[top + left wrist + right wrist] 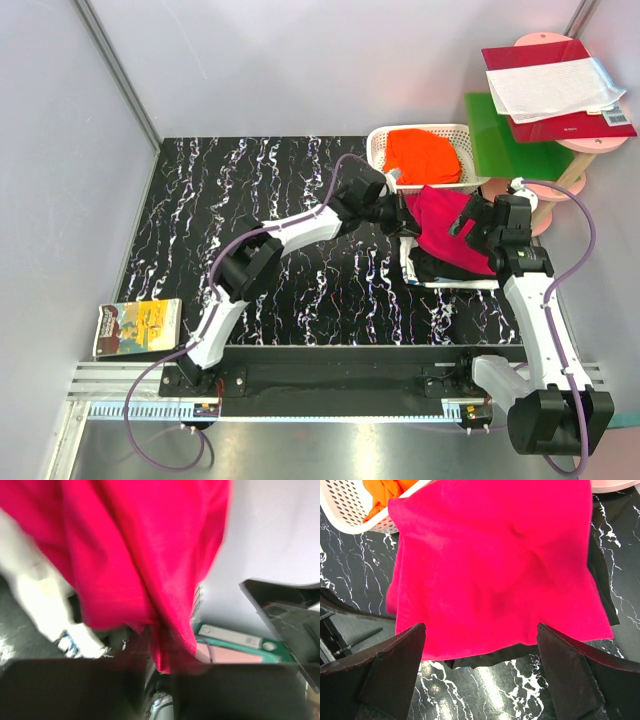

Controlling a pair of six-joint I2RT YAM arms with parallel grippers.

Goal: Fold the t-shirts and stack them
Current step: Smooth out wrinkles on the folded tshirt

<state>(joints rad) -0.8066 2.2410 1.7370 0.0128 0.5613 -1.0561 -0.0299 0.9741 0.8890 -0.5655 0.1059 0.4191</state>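
Observation:
A magenta-pink t-shirt (445, 235) lies at the right of the black marbled table, draped from the basket's front rim over a black t-shirt (432, 268). An orange t-shirt (422, 155) sits bunched in the white basket (380, 145). My left gripper (398, 213) is at the pink shirt's left edge. In the left wrist view a fold of the pink shirt (130, 555) hangs down, and that gripper (157, 667) is shut on it. My right gripper (481, 630) hovers open over the pink shirt's (495, 565) near edge, where the black shirt (485, 655) peeks out.
A red booklet with white paper (555, 85) rests on a pink round stand at the back right, beside a green board (505, 135). A picture book (138, 327) lies at the table's front left. Grey walls close in the back and both sides.

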